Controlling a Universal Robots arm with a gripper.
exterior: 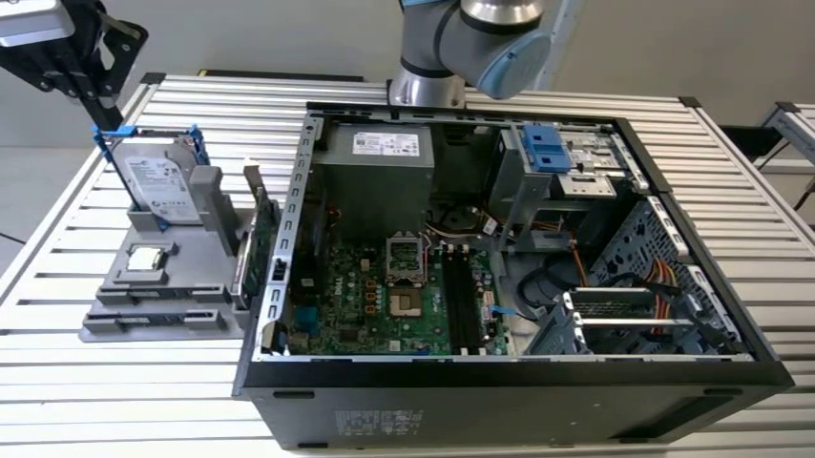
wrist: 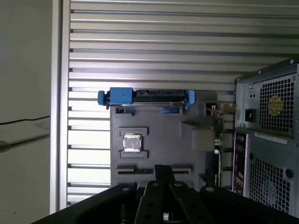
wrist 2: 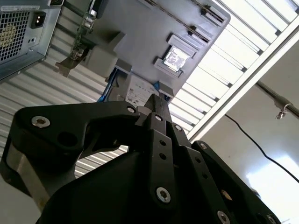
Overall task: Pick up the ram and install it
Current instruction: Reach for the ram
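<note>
Tool (exterior: 98, 113), fingers together with nothing between, hangs above grey fixture (exterior: 128, 324). Ram (wrist: 131, 171) seems seated edge-on in fixture slot beneath tool tip (thin dark line, unsure). Judged light, stiff, fragile: take long edges mid-length, off chips

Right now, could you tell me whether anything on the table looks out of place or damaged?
Nothing stands out. The hard drive stands on edge in the gray holder, the processor lies flat in its recess, and the gripper hangs over the holder.
</note>
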